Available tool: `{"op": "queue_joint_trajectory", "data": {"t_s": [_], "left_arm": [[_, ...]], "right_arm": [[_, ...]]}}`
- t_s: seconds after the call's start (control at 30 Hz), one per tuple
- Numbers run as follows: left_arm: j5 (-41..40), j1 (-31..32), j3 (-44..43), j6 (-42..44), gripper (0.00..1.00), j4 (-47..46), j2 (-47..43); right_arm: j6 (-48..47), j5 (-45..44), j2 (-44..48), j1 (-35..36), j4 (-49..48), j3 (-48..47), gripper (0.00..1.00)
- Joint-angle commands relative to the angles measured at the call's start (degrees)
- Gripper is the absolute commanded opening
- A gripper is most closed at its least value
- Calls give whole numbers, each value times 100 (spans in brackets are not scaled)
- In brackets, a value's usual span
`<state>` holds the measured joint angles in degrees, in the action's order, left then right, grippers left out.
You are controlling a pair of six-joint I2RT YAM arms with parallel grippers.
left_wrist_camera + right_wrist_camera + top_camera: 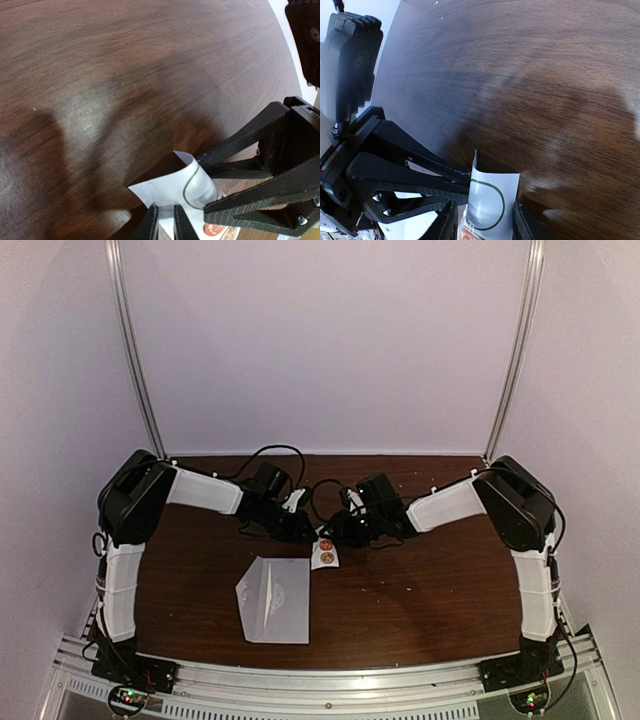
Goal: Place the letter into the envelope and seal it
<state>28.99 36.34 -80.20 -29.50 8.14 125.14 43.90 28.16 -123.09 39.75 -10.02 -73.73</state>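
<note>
Dark wood bench [420, 590], pale walls [330, 340]: my left hand [165, 215] pinched the sticker strip [490, 200], right hand [485, 220] stood half-open around it.

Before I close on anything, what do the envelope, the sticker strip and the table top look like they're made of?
Envelope: thin matte paper, pale grey-white, with fold creases showing.
Sticker strip: smooth white paper, possibly a release liner. It curls up off the table, so it is probably flimsy.
Table top: dark wood-grain surface, semi-gloss with soft reflections. I cannot tell whether it is veneer or laminate.
</note>
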Motion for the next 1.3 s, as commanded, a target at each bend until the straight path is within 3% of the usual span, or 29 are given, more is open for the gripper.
{"op": "queue_joint_trajectory", "data": {"t_s": [0.0,0.37,0.73,0.83,0.97,1.27], "left_arm": [[-66,66,-11,49,13,152,273],[-88,75,-4,84,12,154,222],[-416,-27,-27,181,20,195,-311],[-463,-175,84,185,27,56,-810],[-304,-232,280,247,47,-49,-1526],[1173,-145,905,50,71,-660,-2604]], "right_arm": [[35,11,-144,-20,-101,88,35],[11,-109,-103,-71,-79,79,17],[50,-223,327,-121,-384,307,1],[92,-135,623,-163,-741,530,0],[23,53,1106,-210,-1164,784,0],[-302,245,2680,-196,-1532,1449,0]]}}
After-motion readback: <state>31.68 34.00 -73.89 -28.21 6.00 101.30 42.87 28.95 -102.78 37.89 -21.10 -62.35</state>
